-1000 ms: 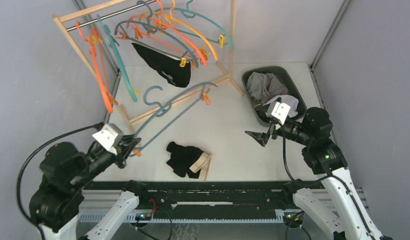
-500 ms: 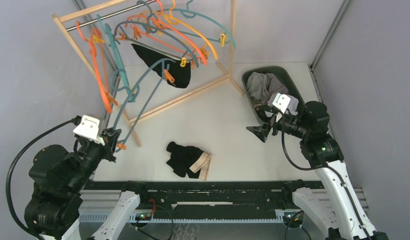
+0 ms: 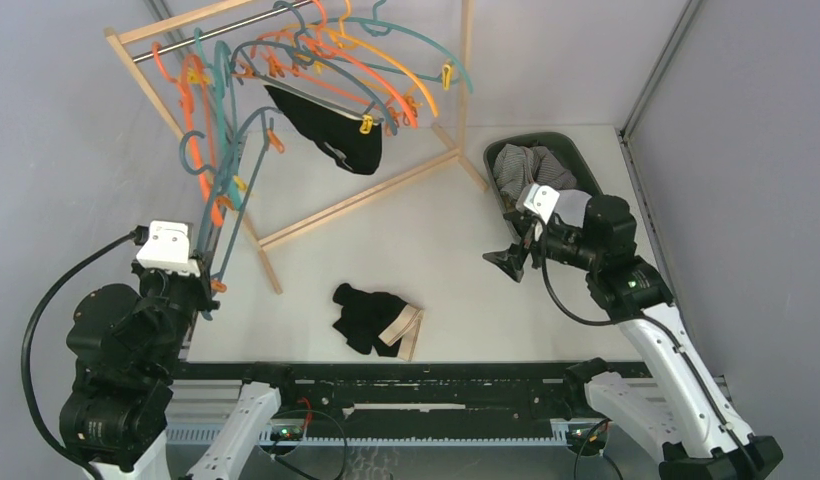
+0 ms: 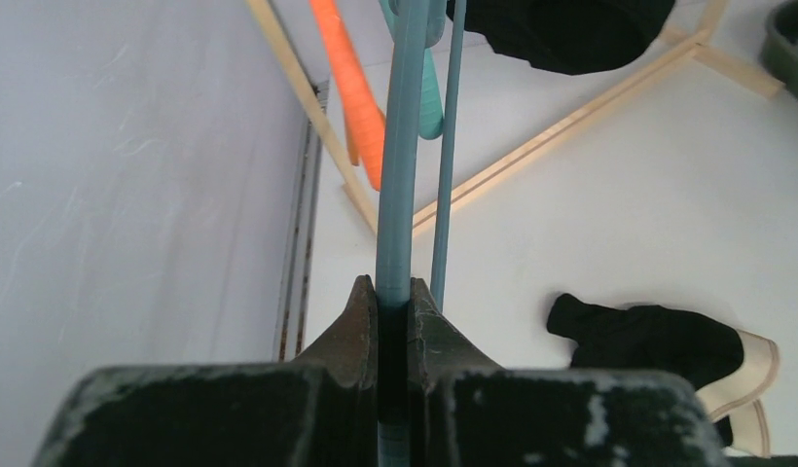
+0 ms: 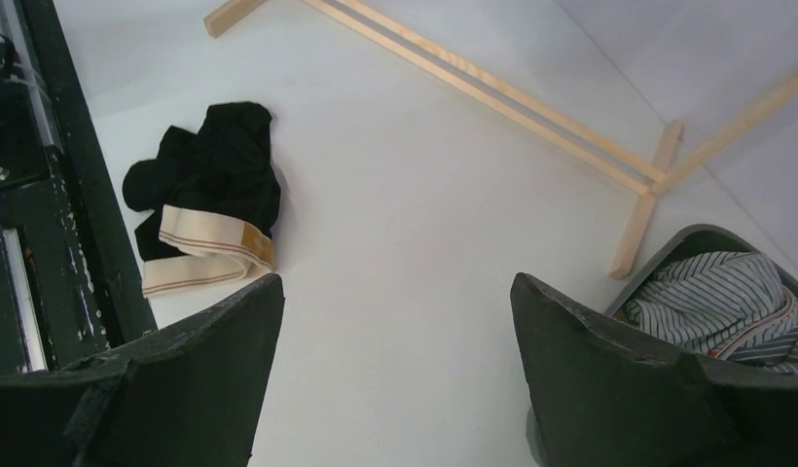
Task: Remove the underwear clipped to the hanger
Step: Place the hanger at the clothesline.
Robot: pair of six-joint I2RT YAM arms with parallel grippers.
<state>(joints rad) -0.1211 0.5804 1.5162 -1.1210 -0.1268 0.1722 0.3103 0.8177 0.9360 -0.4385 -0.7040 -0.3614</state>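
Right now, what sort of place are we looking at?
Probably a lab test cell staged as a laundry corner: bare grey walls around a white table, a wooden clothes rack hung with plastic hangers, and a dark bin of clothes.

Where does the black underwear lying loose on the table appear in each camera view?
Top external: the black underwear lies low centre.
Left wrist: the black underwear sits at lower right.
Right wrist: the black underwear sits at upper left.
Shared landmark: the rack's wooden floor bar, beyond it in every view.
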